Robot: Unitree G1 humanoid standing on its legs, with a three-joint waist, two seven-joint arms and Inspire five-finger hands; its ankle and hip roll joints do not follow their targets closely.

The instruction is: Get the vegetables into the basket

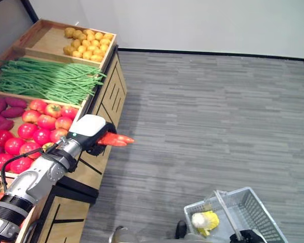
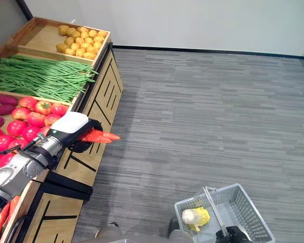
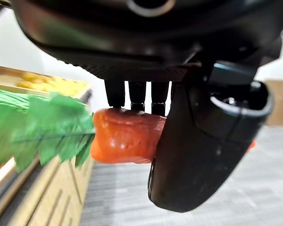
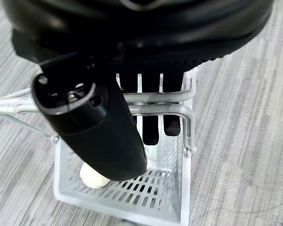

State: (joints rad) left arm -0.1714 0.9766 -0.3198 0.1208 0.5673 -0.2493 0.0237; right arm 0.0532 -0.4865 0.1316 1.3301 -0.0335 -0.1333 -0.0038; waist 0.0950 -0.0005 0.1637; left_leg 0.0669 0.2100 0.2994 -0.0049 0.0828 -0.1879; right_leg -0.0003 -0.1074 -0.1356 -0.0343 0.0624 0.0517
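Nearest, at the right: grey basket (image 1: 243,215) hanging above the floor (image 1: 207,111), its handle (image 4: 165,102) gripped by the right hand (image 4: 99,127), fingers hooked under the bars, thumb across the front. Inside it already: one pale yellow-white vegetable (image 1: 204,220), likely a cabbage, lying in the left corner. So, one item in, by the look of it. Further out, at the left: left hand (image 1: 93,135) closed round two carrots (image 1: 116,140), fingers over the top, thumb beside them, green top (image 3: 42,127) trailing back toward the stand, orange tips pointing right, past the stand's edge and above the floor; well apart from the basket, not yet dropped in. Left still to do, judging by the task: carrots across to the basket, then more from the stand (image 1: 99,106). On it, near to far: purple sweet potatoes (image 1: 2,114) and tomatoes (image 1: 38,129), green beans (image 1: 45,78), potatoes (image 1: 88,43) in the far tray.
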